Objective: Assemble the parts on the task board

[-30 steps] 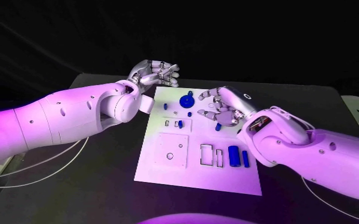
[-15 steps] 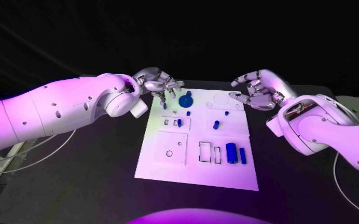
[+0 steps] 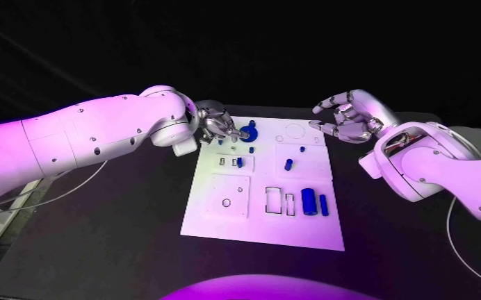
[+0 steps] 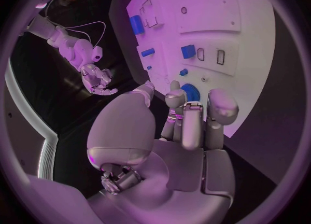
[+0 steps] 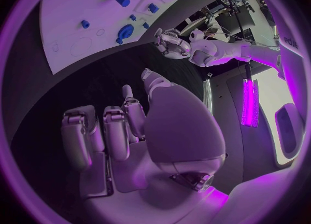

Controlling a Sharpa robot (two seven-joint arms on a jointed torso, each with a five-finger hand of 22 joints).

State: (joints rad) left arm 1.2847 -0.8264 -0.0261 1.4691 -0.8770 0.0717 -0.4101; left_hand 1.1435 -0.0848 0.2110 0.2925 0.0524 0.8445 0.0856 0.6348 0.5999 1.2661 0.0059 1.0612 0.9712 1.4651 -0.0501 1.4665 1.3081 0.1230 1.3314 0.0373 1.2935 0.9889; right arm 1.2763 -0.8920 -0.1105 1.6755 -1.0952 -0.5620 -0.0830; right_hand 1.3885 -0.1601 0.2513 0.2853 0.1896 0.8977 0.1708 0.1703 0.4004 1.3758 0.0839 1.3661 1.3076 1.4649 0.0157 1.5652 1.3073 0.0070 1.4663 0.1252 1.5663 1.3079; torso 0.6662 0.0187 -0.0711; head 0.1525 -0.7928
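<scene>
The fingers (image 3: 222, 128) of the left hand (image 3: 215, 128) curl over the far left corner of the white board (image 3: 263, 223), beside the round blue part (image 3: 249, 133); whether they grasp anything I cannot tell. The right hand (image 3: 346, 117) hovers off the board's far right corner, fingers bent apart, holding nothing. No writing is readable.

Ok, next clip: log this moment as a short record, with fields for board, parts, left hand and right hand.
board: white task board flat on the black table
parts: blue round disc at the far end; two blue cylinders at the near right; a small blue peg mid-board
left hand: left hand at the board's far left corner, fingers beside the disc; contact unclear
right hand: right hand raised off the board's far right corner, fingers curled, holding nothing
</scene>
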